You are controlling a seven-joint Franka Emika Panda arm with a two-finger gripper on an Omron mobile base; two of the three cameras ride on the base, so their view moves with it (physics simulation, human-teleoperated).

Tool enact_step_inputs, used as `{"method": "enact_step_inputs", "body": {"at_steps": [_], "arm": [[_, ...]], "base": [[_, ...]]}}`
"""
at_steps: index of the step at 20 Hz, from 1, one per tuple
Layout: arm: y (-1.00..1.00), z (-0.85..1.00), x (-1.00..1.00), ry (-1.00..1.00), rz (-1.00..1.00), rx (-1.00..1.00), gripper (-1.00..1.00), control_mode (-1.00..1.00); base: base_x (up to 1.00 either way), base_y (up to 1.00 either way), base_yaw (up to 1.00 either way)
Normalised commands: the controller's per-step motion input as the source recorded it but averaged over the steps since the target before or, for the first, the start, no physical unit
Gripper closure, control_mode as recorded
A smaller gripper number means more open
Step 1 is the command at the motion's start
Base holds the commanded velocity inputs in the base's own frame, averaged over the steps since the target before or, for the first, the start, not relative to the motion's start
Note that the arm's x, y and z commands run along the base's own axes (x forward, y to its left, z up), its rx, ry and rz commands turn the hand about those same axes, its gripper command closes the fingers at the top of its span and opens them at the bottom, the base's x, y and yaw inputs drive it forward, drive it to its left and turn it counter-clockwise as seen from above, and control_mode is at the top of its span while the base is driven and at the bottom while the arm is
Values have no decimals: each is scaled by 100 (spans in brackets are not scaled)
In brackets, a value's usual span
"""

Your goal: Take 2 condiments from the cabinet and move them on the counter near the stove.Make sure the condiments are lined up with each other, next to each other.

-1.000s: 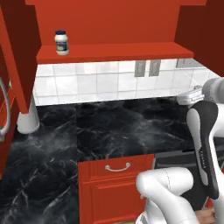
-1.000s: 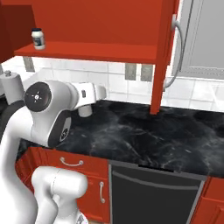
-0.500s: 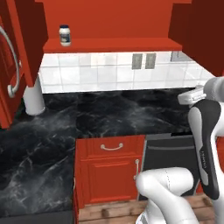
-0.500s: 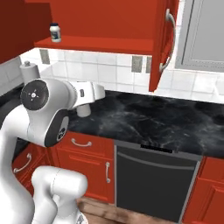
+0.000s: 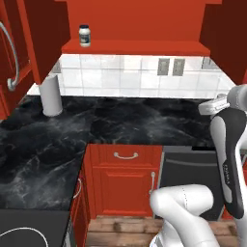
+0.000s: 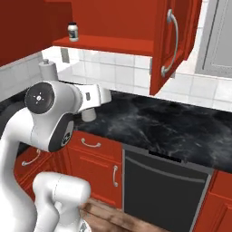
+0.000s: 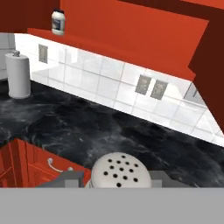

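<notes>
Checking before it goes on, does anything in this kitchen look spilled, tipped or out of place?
Nothing stands out. The jar stands upright on the cabinet shelf, the paper towel roll is upright on the counter, and the claw is shut on the shaker. No spills.

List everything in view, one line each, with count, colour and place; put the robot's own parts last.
jar: one, white with dark blue lid, on the cabinet shelf, left end.
shaker: one, grey-white with a holed cap, held between the gripper's fingers.
cabinet: one, red, open, above the counter.
counter: one, black marble with white veins, over red drawers.
paper towel roll: one, white, upright on the counter's left.
wall outlets: three, grey, on the white tiled wall.
dishwasher: one, dark, under the counter.
gripper: one, dark, shut on the shaker.
</notes>
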Motion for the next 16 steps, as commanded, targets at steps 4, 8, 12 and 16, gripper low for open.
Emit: {"method": "enact_step_inputs", "body": {"at_steps": [4,8,12,16], "arm": [[0,0,0,0,0,0,100,100],[0,0,0,0,0,0,100,100],[0,0,0,0,0,0,100,100],[0,0,0,0,0,0,100,100]], "base": [[-76,0,48],[-76,0,50],[-72,0,51],[-54,0,56]]}}
